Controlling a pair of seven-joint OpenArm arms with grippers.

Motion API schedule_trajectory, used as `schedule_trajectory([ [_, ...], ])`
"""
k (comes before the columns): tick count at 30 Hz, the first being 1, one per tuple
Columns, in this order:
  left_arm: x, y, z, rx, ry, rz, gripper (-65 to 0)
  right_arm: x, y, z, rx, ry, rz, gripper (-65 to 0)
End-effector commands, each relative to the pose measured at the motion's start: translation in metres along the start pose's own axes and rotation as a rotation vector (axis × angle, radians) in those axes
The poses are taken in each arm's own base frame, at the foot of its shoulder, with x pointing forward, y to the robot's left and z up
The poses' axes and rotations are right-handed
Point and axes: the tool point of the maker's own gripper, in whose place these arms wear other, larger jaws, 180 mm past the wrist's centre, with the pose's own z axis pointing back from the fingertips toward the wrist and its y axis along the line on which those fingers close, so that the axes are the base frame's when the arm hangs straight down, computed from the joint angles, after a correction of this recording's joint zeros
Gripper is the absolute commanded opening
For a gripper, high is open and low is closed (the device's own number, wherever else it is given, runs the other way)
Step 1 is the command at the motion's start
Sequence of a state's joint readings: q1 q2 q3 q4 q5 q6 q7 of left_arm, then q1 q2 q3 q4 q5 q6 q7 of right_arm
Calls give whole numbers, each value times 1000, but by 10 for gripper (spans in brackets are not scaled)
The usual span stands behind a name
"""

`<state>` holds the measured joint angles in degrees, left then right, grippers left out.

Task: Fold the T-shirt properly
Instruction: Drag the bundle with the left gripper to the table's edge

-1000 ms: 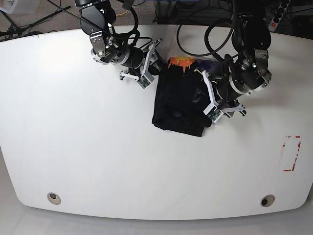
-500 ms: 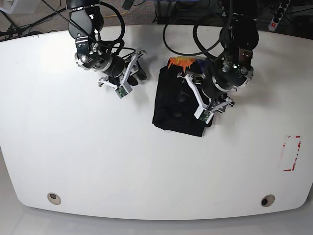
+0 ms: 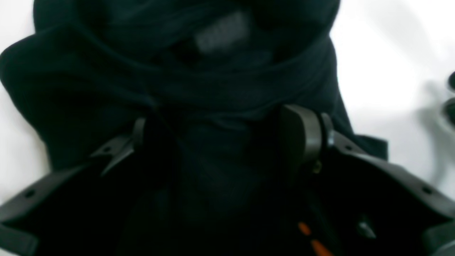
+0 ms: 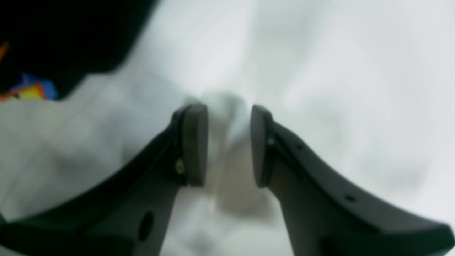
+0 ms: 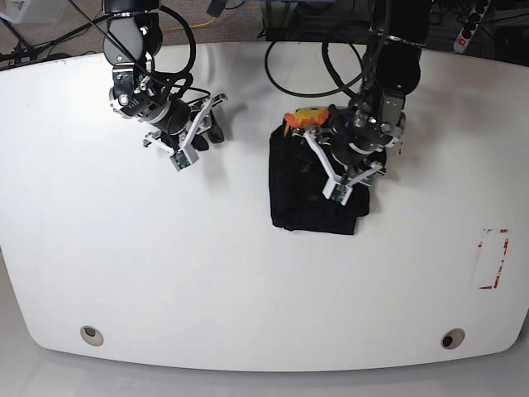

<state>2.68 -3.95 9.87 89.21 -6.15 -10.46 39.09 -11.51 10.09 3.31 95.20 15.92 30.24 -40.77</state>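
One T-shirt [image 5: 312, 194], two grippers, one table [image 5: 207, 265], two table holes

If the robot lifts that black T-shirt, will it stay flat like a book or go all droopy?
Probably droopy. The T-shirt is soft cloth that bunches into rounded folds around the left gripper, so its free parts would likely sag. It looks light. Lifted from one spot, the folded stack might well fall open.

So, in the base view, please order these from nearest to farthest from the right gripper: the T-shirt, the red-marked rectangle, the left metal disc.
From the right gripper:
1. T-shirt, table centre, folded.
2. Left metal disc, near edge, picture's left.
3. Red-marked rectangle, far across, picture's right edge.
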Motion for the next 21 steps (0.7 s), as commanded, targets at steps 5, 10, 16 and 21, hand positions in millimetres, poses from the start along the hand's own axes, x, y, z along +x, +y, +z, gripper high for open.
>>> schedule_trajectory([
  [5,-35,105,33,169,146,-142,-229,15,-6,5,-8,-51,8,-463],
  [10,-64,191,71,254,244,-151,-229,26,-6,9,-17,-75,32,-463],
  [16,-109,288,133,331,375,-109,-233,48,1,21,-22,-134,78,-463],
  [21,-126,335,173,386,365,-30,-235,55,3,24,-24,-154,93,-463],
])
